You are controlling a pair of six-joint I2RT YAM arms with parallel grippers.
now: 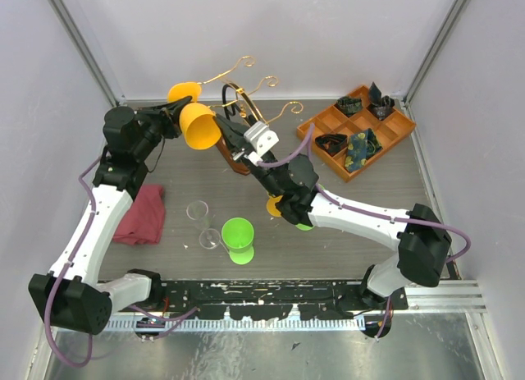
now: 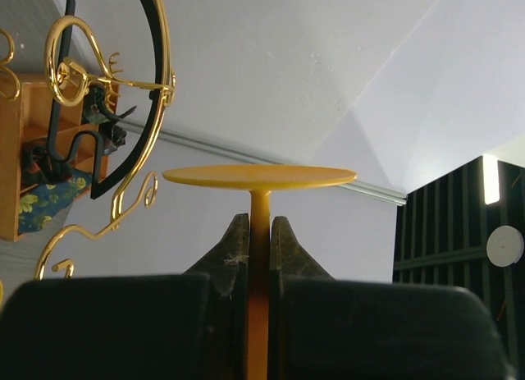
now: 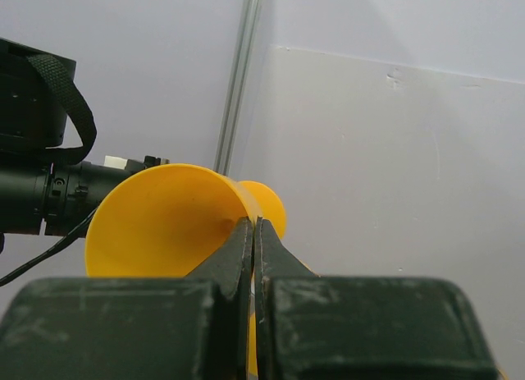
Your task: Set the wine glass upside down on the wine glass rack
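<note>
Yellow wine glass [image 1: 199, 125], apparently light, stiff plastic: left fingers [image 2: 236, 253] clamp its thin stem; right fingers [image 3: 234, 261] pinch the bowl's rim.

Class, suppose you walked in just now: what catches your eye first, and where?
The yellow wine glass stands out, held by its stem in the left arm's fingers at the back, beside the gold wire rack. Next the bright green glass near the front, and the orange tray at the back right.
</note>
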